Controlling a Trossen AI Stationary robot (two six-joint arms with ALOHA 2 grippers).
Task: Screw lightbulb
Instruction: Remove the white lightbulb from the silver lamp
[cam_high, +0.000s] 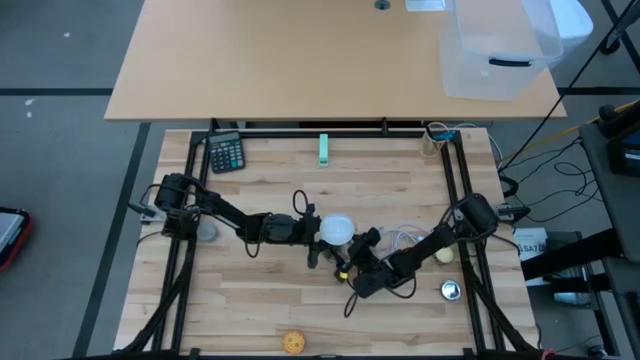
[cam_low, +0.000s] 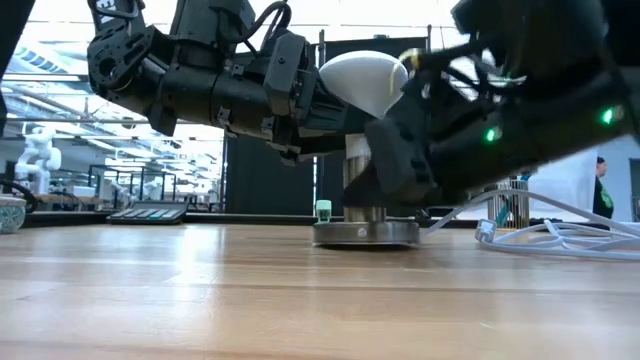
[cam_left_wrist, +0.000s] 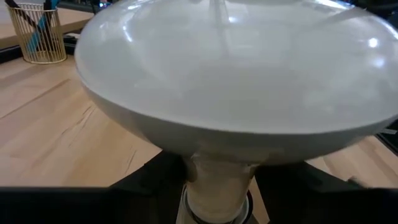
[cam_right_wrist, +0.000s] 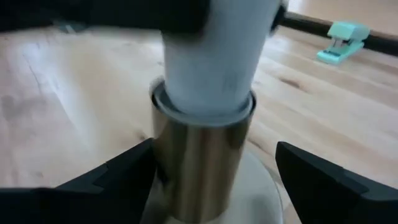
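Observation:
The white lightbulb (cam_high: 337, 229) stands upright at the table's middle. Its neck (cam_right_wrist: 208, 68) sits in a shiny metal socket (cam_low: 362, 185) on a round base (cam_low: 365, 233). My left gripper (cam_high: 318, 232) reaches in level from the table's left and is shut on the bulb under its globe (cam_left_wrist: 230, 74). My right gripper (cam_high: 347, 256) comes from the right and near side, lower down. It is open, with one finger on either side of the socket (cam_right_wrist: 202, 162). My left gripper pinches the bulb's narrow neck (cam_left_wrist: 217, 180), just under the globe, between its two fingers (cam_left_wrist: 149, 180). The fingers come in level from the table's left. The bulb stands upright with its lower end in the socket. My right gripper has one finger (cam_right_wrist: 124, 177) right beside the socket's wall; I cannot tell whether it touches. The other finger (cam_right_wrist: 323, 183) stands apart from it.
A calculator (cam_high: 226, 153) and a green stapler (cam_high: 324, 149) lie at the far side. A white cable (cam_high: 405, 238), a yellowish ball (cam_high: 444, 256) and a small metal piece (cam_high: 451, 290) lie to the right. A grey disc (cam_high: 205, 231) is at the left, an orange ball (cam_high: 292, 342) at the near edge.

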